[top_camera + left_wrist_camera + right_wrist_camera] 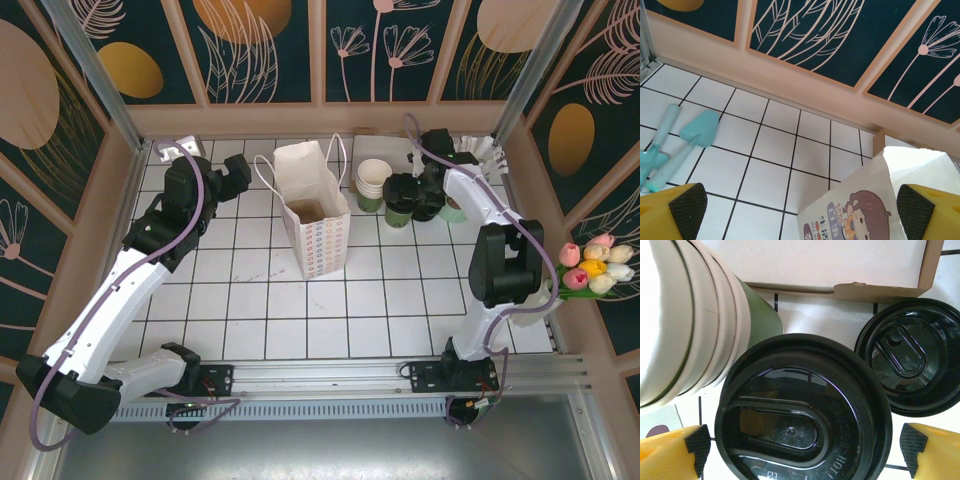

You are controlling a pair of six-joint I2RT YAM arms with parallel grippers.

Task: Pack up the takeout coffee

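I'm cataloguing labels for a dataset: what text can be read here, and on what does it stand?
"HOT": raised letters on the black lid of the takeout coffee; neighbouring letters too faint to read.
Print on the white paper bag, beside a cartoon face: too blurred to read.

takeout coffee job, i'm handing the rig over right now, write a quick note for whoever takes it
Left gripper: open, empty, just left of the bag.
Right gripper: open, above the coffee with a finger on each side of its lid, not gripping.
Things: the coffee stands at the back right of the table, between the cup stack and a loose lid. The bag stands upright and open at mid table.
Done: right arm lined up on the coffee.
Left: close on the coffee, lift it and lower it into the bag. The left arm could probably steady the bag.
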